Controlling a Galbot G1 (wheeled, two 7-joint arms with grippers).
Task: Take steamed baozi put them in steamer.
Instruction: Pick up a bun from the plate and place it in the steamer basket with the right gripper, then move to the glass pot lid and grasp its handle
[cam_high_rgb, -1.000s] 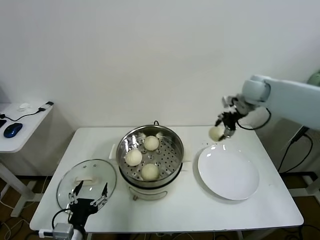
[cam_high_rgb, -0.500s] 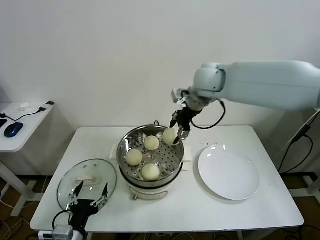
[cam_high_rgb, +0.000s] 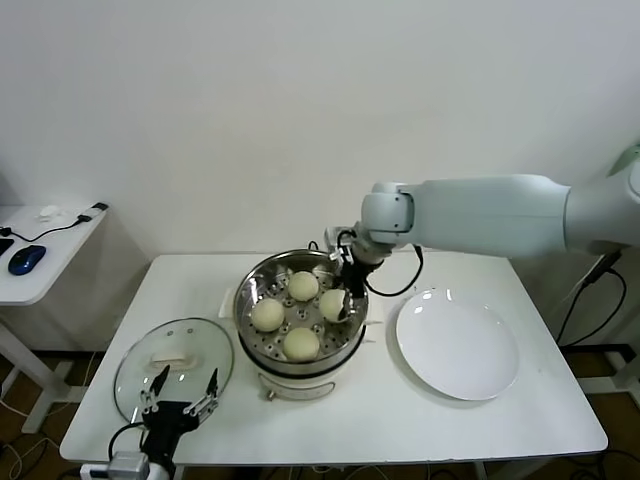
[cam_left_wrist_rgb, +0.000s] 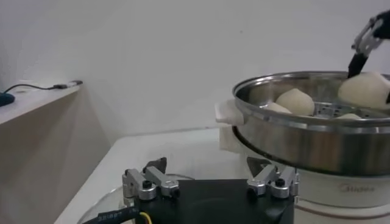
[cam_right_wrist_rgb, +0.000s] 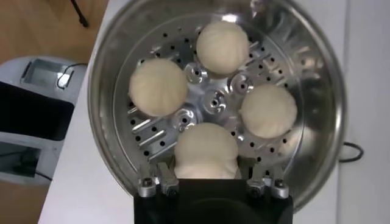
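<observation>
The steamer (cam_high_rgb: 352, 335) stands mid-table with three baozi on its perforated floor: one at the back (cam_high_rgb: 303, 285), one at the left (cam_high_rgb: 267, 315), one at the front (cam_high_rgb: 300, 343). My right gripper (cam_high_rgb: 337, 300) reaches down into the pot from the right and is shut on a fourth baozi (cam_high_rgb: 333, 304), low at the basket's right side. In the right wrist view the held baozi (cam_right_wrist_rgb: 206, 151) sits between the fingers of my right gripper (cam_right_wrist_rgb: 206, 173), above the steamer (cam_right_wrist_rgb: 100, 103). My left gripper (cam_high_rgb: 178, 398) is open and empty over the glass lid, at the table's front left.
An empty white plate (cam_high_rgb: 457, 345) lies to the right of the steamer. The glass lid (cam_high_rgb: 135, 372) with a white handle lies flat at the front left. A side desk with a blue mouse (cam_high_rgb: 24, 258) stands to the far left.
My right arm carried the baozi leftward from above the plate to over the steamer, then lowered it into the basket. The left arm stayed still.
</observation>
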